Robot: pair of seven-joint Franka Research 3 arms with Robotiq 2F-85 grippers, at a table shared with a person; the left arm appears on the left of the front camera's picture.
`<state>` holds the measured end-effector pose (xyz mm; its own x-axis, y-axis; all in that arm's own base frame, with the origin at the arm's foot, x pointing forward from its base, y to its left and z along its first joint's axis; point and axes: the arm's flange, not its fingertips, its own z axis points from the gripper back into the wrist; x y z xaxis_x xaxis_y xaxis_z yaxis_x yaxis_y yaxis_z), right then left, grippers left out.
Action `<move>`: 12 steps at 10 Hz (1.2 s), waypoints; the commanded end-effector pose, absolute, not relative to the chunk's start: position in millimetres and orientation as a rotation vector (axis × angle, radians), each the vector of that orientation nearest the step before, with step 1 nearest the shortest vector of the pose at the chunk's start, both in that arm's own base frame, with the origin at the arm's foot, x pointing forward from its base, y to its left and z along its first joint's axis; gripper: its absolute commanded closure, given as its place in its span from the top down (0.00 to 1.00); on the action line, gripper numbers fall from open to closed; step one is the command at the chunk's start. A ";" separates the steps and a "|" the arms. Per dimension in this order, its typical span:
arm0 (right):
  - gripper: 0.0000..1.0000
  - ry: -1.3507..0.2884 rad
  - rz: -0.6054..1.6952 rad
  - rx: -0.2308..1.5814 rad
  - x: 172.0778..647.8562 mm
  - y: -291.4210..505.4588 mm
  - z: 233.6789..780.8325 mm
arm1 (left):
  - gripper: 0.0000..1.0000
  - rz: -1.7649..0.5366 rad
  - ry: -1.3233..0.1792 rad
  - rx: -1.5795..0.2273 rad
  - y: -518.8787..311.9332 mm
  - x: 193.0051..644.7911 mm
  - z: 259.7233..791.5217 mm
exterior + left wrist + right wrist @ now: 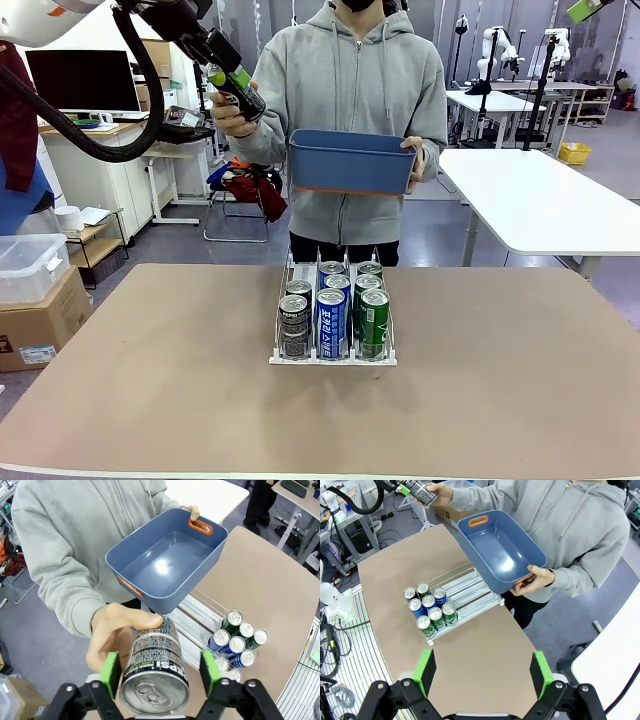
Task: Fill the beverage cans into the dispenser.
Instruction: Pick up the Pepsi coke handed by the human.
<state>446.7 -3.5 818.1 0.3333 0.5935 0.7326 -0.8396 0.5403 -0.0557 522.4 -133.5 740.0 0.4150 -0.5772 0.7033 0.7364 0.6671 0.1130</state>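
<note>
A dark grey beverage can (152, 655) lies lengthwise in a person's hand (112, 635), silver top towards my left wrist camera. My left gripper (160, 672) straddles it, one green pad at the can's side and a small gap at the other. In the front view this gripper (232, 85) meets the can (243, 98) high above the table's far left. The dispenser (333, 360) stands mid-table with several dark, blue and green cans (331, 310) in its three lanes. My right gripper (482, 672) hangs open high over the table, nothing between its fingers.
The person at the far side holds an empty blue bin (350, 165) with orange handles in the other hand, above the dispenser's back end. Bare brown tabletop (150, 380) spreads around the dispenser. A white table (540, 200) stands behind on the right.
</note>
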 end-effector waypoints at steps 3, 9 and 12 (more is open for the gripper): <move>1.00 -0.802 0.949 0.370 447.2 -1.4 816.5 | 0.00 -0.807 -0.780 -0.191 -126.4 518.3 740.2; 1.00 -0.802 0.949 0.370 447.2 -1.4 816.5 | 0.00 -0.797 -0.769 -0.152 -121.2 514.0 746.3; 1.00 -0.802 0.949 0.370 447.2 -1.4 816.5 | 0.06 -0.756 -0.789 -0.188 -123.7 517.4 752.1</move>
<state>446.7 -3.5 818.0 0.3334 0.5935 0.7325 -0.8396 0.5404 -0.0557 519.9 -123.3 747.1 0.4473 -0.5645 0.6937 0.6967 0.7063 0.1256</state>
